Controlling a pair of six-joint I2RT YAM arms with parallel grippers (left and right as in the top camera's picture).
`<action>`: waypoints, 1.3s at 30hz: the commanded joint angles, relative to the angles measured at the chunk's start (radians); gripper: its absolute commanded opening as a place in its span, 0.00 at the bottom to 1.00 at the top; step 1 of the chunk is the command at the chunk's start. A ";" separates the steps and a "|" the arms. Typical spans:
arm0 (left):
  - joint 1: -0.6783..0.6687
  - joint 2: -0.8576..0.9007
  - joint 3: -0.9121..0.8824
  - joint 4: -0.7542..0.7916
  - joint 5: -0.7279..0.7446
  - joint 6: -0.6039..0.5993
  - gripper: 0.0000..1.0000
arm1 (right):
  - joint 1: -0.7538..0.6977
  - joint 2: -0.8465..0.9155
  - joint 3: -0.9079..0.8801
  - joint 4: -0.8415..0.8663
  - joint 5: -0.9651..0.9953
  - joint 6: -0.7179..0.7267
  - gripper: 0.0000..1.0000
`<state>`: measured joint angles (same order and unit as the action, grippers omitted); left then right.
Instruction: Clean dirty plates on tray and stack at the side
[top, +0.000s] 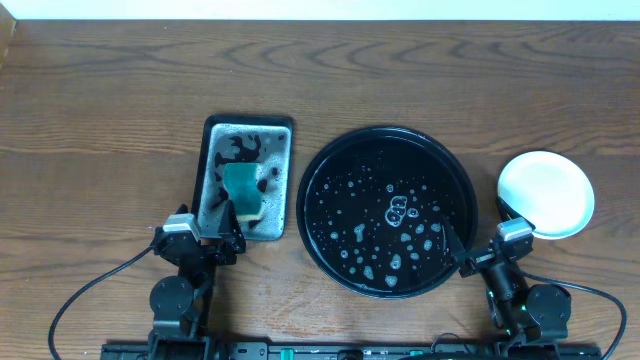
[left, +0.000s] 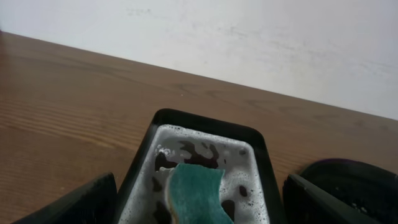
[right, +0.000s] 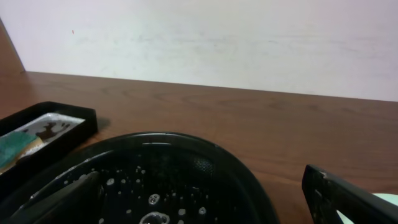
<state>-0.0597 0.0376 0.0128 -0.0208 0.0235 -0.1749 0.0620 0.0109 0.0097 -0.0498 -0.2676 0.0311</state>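
Black tray (top: 345, 165) lies wet; we see plates (top: 546, 195) at its three o'clock, left gripper (top: 207, 223) and right gripper (top: 480, 228) released.

Your surface: dark brown wood-grain table (top: 100, 120), pale wall (top: 320, 8) along its far edge. You have three things resting directly on wood, in a row toward near side.
- Left: rectangular black tray (top: 208, 150), long side running near to far.
- Middle: round black tray (top: 335, 180), wet, just beside rectangular one, thin strip of wood between them.
- Right: plates (top: 546, 193), pale, off round tray, near its right rim. From above you see one disc; count unreadable.
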 joint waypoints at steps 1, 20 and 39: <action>0.007 0.002 -0.009 -0.050 -0.016 0.021 0.86 | 0.004 -0.005 -0.005 0.000 0.009 -0.018 0.99; 0.010 -0.037 -0.008 -0.052 -0.017 0.021 0.86 | 0.004 -0.005 -0.005 0.000 0.009 -0.018 0.99; 0.010 -0.034 -0.008 -0.052 -0.017 0.021 0.86 | 0.004 -0.005 -0.005 0.000 0.009 -0.018 0.99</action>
<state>-0.0547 0.0120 0.0135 -0.0223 0.0235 -0.1749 0.0620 0.0109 0.0097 -0.0502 -0.2676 0.0311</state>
